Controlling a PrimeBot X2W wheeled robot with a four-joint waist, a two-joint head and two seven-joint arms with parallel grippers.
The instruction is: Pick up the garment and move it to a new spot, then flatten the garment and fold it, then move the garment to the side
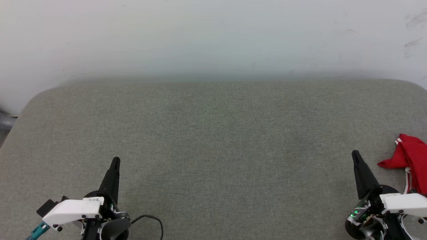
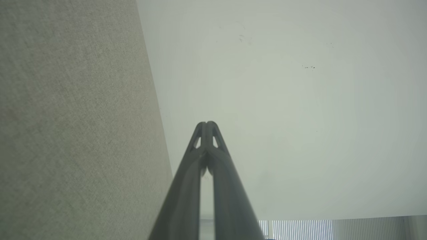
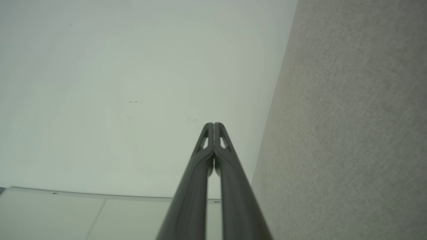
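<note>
The garment (image 1: 412,160), red with a bit of white trim, lies crumpled at the far right edge of the grey felt table (image 1: 213,140) in the head view, partly cut off by the frame. My right gripper (image 1: 355,154) stands just left of it at the lower right, fingers together and apart from the cloth. At the lower left my left gripper (image 1: 115,161) is shut too, holding nothing. The left wrist view shows the left gripper (image 2: 206,124) with tips pressed together against the wall. In the right wrist view the right gripper (image 3: 213,124) is likewise shut and empty.
A pale wall (image 1: 213,40) rises right behind the table's far edge. A black cable (image 1: 150,220) loops on the table by the left arm. The table's rounded left corner (image 1: 30,100) drops off to the floor.
</note>
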